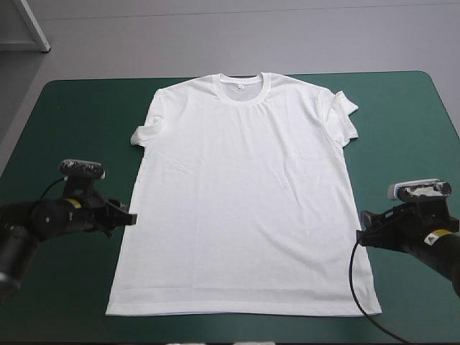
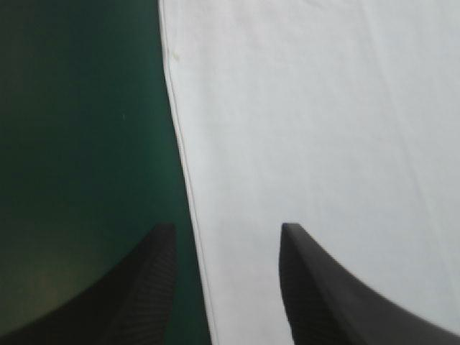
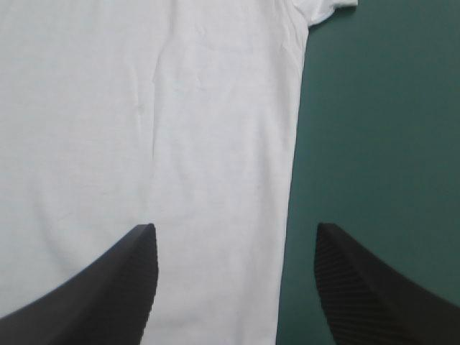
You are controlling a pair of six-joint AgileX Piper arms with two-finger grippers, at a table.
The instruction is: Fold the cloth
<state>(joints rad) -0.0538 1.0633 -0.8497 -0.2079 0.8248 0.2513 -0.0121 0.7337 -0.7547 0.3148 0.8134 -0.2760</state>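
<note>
Nothing is folded yet: your T-shirt [image 1: 244, 194] lies spread flat mid-table on the cover [image 1: 72, 144], so every fold is left to do. Its long axis runs from the near edge to the far edge, collar [image 1: 244, 80] pointing away, hem [image 1: 244, 310] nearest you. Your left gripper [image 1: 128, 215] has its fingers apart, straddling the left side edge. The right gripper [image 1: 363, 231], also apart, straddles the right edge.

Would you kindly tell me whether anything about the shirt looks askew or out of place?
Nearly nothing: the T-shirt lies flat and square on the teal-green cover. Only its sleeves stand out: both are bunched and turned in against the body instead of spread out.
</note>
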